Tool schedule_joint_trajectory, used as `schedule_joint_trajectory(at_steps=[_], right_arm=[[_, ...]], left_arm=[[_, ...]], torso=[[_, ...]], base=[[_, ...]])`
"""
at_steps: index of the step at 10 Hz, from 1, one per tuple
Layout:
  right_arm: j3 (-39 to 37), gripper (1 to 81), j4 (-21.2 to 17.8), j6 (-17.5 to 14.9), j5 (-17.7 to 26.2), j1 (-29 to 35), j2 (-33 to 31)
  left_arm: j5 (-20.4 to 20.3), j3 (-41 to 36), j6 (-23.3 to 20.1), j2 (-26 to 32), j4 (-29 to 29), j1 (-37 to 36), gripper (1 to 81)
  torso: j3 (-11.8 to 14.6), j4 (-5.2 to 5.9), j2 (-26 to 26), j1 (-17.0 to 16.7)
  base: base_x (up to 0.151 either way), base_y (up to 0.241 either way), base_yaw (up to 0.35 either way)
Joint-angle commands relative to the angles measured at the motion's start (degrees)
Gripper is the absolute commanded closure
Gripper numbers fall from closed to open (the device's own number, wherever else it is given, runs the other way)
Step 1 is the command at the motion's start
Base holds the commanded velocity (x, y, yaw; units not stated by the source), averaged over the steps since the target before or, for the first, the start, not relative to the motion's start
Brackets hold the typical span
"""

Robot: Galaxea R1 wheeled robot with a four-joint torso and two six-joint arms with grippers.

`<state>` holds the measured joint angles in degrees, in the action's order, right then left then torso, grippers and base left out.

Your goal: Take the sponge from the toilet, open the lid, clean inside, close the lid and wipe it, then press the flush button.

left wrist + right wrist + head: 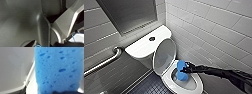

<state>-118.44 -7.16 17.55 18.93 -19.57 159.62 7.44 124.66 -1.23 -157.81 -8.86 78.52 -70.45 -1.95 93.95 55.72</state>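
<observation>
Head view: the toilet (pixel 144 47) stands with the lid (pixel 164 56) raised upright by the tank. The right gripper (pixel 186 68) clenches the sponge (pixel 180 73) low over the open bowl. Cleaning inside looks to be the step in hand, and the next move likely calls for sweeping the pad around the bowl wall.

Left wrist view: dark grey panels sit close up, and I cannot tell the state of the left gripper (pixel 41 45).

Right wrist view: the porous blue sponge looms near, gripped at one end.

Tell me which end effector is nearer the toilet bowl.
Right: the right end effector holds the sponge at the bowl. The left end effector faces grey panels elsewhere.
</observation>
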Motion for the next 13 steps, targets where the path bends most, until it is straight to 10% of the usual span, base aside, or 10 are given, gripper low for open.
schedule_joint_trajectory(at_steps=[1,8,13], right_arm=[[-4.4,81.1,-0.7,-0.5,1.5,7.5,3.2],[-12.4,81.1,-1.5,5.1,-7.8,2.4,2.1],[1.1,81.1,-2.4,9.1,-13.3,-2.5,-11.1]], left_arm=[[4.8,-0.7,0.0,0.3,0.7,0.7,1.0],[4.8,-0.7,0.1,0.9,0.7,2.1,1.0],[4.8,-0.7,-0.1,-0.4,0.1,2.0,1.0]], torso=[[0.0,0.0,0.0,0.0],[0.0,0.0,0.0,0.0],[0.0,0.0,0.0,0.0]], base=[[0.0,0.0,0.0],[0.0,0.0,0.0],[0.0,0.0,0.0]])
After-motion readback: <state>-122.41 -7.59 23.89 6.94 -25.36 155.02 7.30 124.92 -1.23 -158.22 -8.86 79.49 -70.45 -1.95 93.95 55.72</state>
